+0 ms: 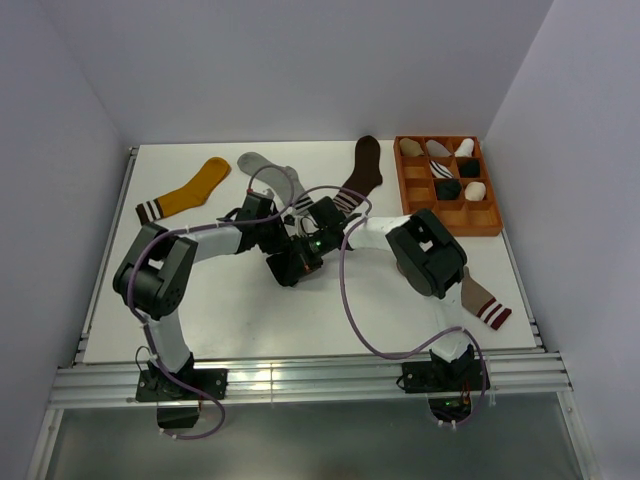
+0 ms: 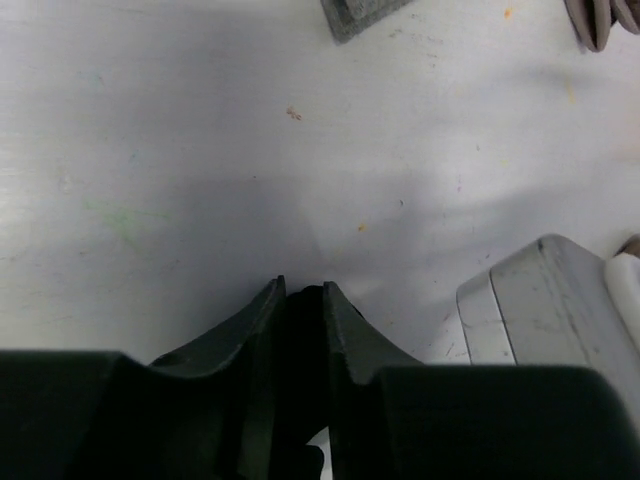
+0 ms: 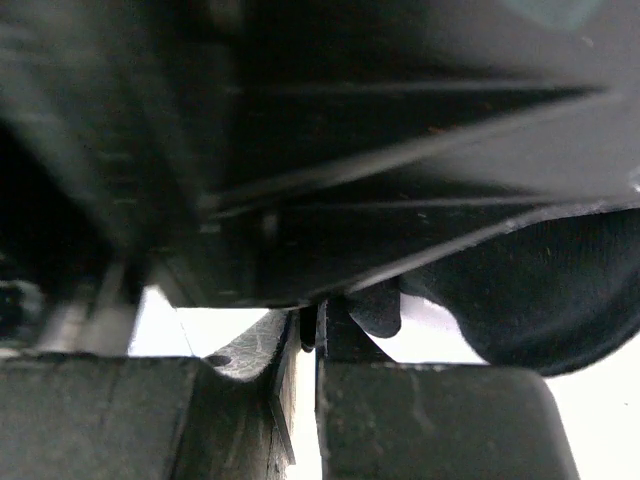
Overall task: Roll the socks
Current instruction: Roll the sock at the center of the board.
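Note:
The plain charcoal-black sock (image 1: 288, 272) is a bunched dark lump at the table's middle, where both arms meet. My left gripper (image 1: 281, 260) is slightly open at dark fabric; in the left wrist view its tips (image 2: 301, 291) are at black cloth just above the table. My right gripper (image 1: 304, 252) is pressed close against it, nearly closed (image 3: 310, 318) with dark cloth between the jaws, and more of the black sock (image 3: 545, 290) bulges to its right. The taupe sock with maroon-and-white cuff (image 1: 486, 304) lies flat at the near right. I cannot make out the black sock with white cuff stripes.
A mustard sock (image 1: 190, 192), a light grey sock (image 1: 268, 172) and a dark brown sock (image 1: 362, 170) lie along the back. An orange compartment tray (image 1: 484, 218) with several rolled socks stands at the back right. In the left wrist view the grey sock's tip (image 2: 362, 14) and the right arm's pale link (image 2: 540, 305) show.

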Available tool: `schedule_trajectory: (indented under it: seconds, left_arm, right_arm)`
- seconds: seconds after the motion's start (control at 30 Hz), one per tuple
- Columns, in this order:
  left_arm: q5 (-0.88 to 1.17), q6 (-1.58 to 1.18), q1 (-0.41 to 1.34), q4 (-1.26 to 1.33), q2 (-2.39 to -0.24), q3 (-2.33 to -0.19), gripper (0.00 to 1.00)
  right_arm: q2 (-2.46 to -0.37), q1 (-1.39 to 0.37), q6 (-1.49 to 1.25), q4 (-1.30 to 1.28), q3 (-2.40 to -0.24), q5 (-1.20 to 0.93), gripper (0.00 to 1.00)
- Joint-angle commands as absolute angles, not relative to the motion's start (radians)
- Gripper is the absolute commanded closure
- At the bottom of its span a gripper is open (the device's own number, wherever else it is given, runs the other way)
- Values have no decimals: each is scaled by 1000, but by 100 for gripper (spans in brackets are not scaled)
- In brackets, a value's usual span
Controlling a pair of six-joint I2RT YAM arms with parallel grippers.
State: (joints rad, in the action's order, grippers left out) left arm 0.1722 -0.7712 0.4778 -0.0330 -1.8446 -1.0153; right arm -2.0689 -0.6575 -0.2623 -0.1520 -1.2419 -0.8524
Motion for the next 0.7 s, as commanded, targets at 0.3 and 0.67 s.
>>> schedule_trajectory:
  seconds: [0.3, 0.67]
  left_arm:
    - [-74, -807, 437, -129, -1687, -993, 56]
    - [-131, -945, 377, -137, -1438, -830, 41]
  right_arm:
    - [-2134, -649, -270, -253, -1235, -735, 100]
    - [-2144, -649, -287, -252, -1250, -732, 100]
